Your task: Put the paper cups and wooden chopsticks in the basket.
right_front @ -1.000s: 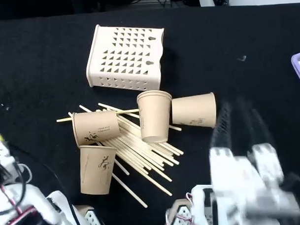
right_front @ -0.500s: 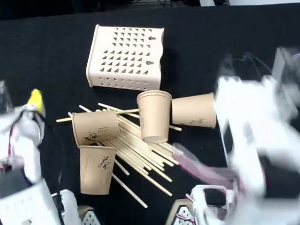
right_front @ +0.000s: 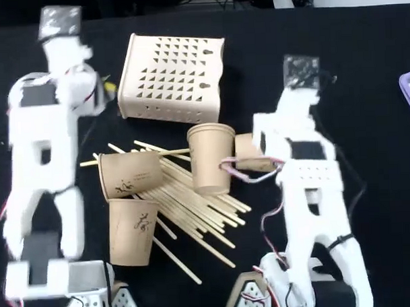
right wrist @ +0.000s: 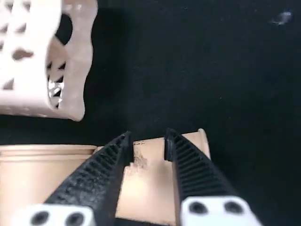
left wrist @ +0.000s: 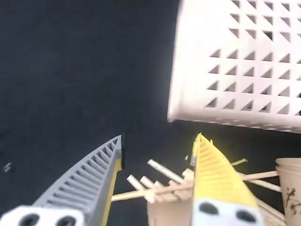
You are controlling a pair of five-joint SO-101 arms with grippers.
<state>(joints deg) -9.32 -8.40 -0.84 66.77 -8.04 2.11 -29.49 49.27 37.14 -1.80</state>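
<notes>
At the far left the left arm (right_front: pixel 39 139) stands over the black table (right_front: pixel 364 74). The left gripper (left wrist: pixel 157 139) hangs with its jaws spread wide and nothing between them, well above the table, beyond the outer ends of the chopsticks (right_front: pixel 193 208) and near the corner of the basket (right_front: pixel 172 77). Nearer the robot two cups lie on their sides: the upper cup (right_front: pixel 130 173) rests across the sticks, and the lower cup (right_front: pixel 132 231) touches the edge of the pile. The basket lies tipped on its side behind the pile, and every cup and stick in view is outside it, so I judge the job to be at its very start. Further right the middle cup (right_front: pixel 210 159) sits on the sticks, and just beside it the right cup (right_front: pixel 245 149) lies on its side. The right gripper (right wrist: pixel 148 136) hovers over that cup with its jaws only a little apart and empty. Whether the tips touch the paper is hard to tell from the wrist view. The step in hand looks like the first pick, of the right cup. The next move probably calls for the jaws either to widen around the cup's body or to catch its wall at the rim. They should close gently so the thin paper does not crush, and then carry the cup sideways into the basket's mouth.
</notes>
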